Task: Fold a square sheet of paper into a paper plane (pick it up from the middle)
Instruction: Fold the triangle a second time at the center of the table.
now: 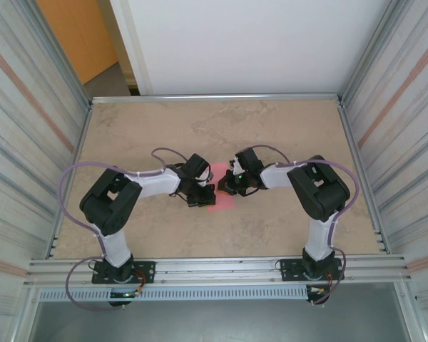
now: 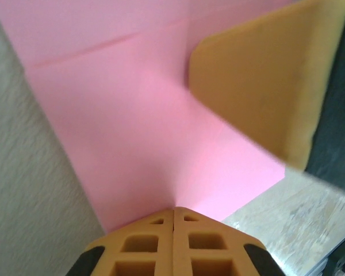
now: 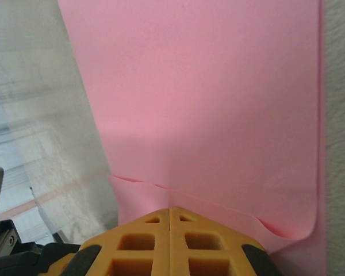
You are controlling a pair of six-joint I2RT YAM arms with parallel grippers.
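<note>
**Two Arms Meet Over a Pink Sheet at Mid-Table**

Seen from above, the left gripper [image 1: 205, 192] and the right gripper [image 1: 228, 187] face each other at the centre of a mottled beige table [image 1: 285, 128]. The square sheet of paper [image 1: 221, 202] lies between them, pink-red and partly covered by both tools. Both arms bend inward from their bases on the aluminium rail [image 1: 214, 267] at the near edge. Corrugated metal walls [image 1: 28, 142] close in either side. A white panel [image 1: 257, 43] stands at the back, and an orange door [image 1: 75, 35] is at the far left corner.

From the left wrist, the left gripper [image 2: 173, 230] has its orange fingers pressed flat together, pinching the near point of the sheet [image 2: 138, 132]. The paper fans away from that pinch and carries a straight crease [image 2: 103, 49] along its far part. One broad orange finger [image 2: 259, 80] of the right gripper lies against the sheet at upper right.

From the right wrist, the right gripper [image 3: 170, 230] is likewise clenched, its tips closed on a doubled edge of the sheet [image 3: 207, 98]. There, an upper layer [image 3: 218, 207] buckles up just in front of the fingers. The paper's long edge runs beside a bare strip of table [image 3: 340, 115].
</note>
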